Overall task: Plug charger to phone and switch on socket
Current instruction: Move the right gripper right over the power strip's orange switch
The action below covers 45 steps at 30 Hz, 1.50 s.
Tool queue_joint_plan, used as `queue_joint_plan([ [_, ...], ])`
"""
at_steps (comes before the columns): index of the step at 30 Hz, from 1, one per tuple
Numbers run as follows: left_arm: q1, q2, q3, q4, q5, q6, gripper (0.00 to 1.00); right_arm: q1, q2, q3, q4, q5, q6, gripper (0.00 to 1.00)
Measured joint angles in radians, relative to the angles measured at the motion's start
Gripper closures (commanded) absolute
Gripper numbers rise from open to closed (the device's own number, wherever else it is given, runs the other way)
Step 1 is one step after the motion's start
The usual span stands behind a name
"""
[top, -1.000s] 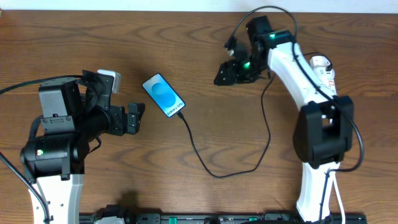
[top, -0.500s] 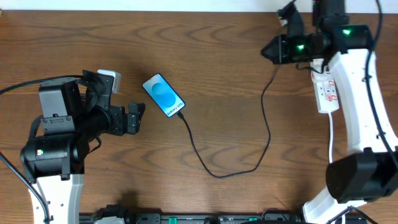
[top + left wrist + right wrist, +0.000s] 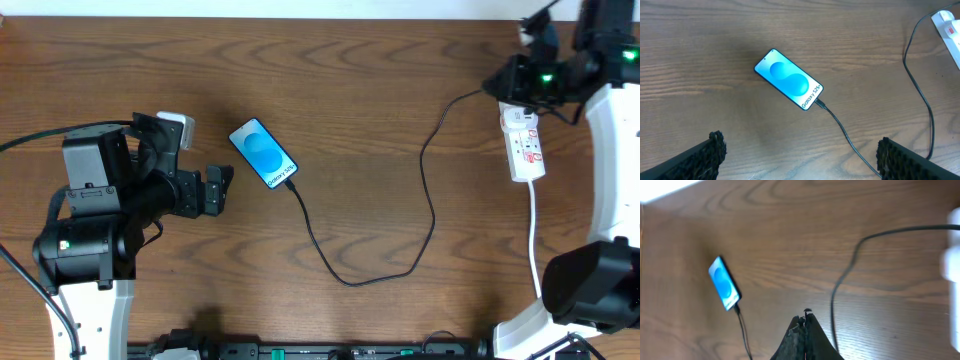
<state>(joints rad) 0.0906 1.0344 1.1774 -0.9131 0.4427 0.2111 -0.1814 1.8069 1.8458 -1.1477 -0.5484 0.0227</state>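
Observation:
The phone (image 3: 264,153) lies face up left of centre, its blue screen lit (image 3: 789,79) (image 3: 724,282). The charger (image 3: 432,212), a thin black cable, has its tip in the phone's lower end and loops across the wood toward the socket (image 3: 840,127) (image 3: 840,282). The socket (image 3: 524,147) is a white strip at the right edge (image 3: 950,22). My right gripper (image 3: 492,86) hangs shut and empty over the socket's far end (image 3: 805,316). My left gripper (image 3: 218,188) stands wide open just left of the phone, holding nothing (image 3: 800,144).
A white cord (image 3: 535,235) runs from the socket toward the table's near edge beside the right arm's base. The left arm's body (image 3: 95,215) fills the left side. Bare wood lies between the phone and the socket.
My right arm has swung from the table's upper middle to the right, over the socket's far end, and its jaws have closed. The left arm, phone and cable have not moved.

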Motion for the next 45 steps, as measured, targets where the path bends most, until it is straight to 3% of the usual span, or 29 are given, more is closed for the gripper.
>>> queue_joint_plan([
  [15, 0.0, 0.0, 0.0, 0.0, 0.0, 0.0, 0.02, -0.296, 0.031, 0.0, 0.028, 0.003, 0.042, 0.99],
  [27, 0.0, 0.0, 0.0, 0.0, 0.0, 0.0, 0.02, -0.378, 0.17, 0.0, 0.032, 0.057, 0.021, 0.99],
  [45, 0.0, 0.0, 0.0, 0.0, 0.0, 0.0, 0.02, -0.384, 0.363, 0.0, 0.106, 0.024, -0.062, 0.99],
])
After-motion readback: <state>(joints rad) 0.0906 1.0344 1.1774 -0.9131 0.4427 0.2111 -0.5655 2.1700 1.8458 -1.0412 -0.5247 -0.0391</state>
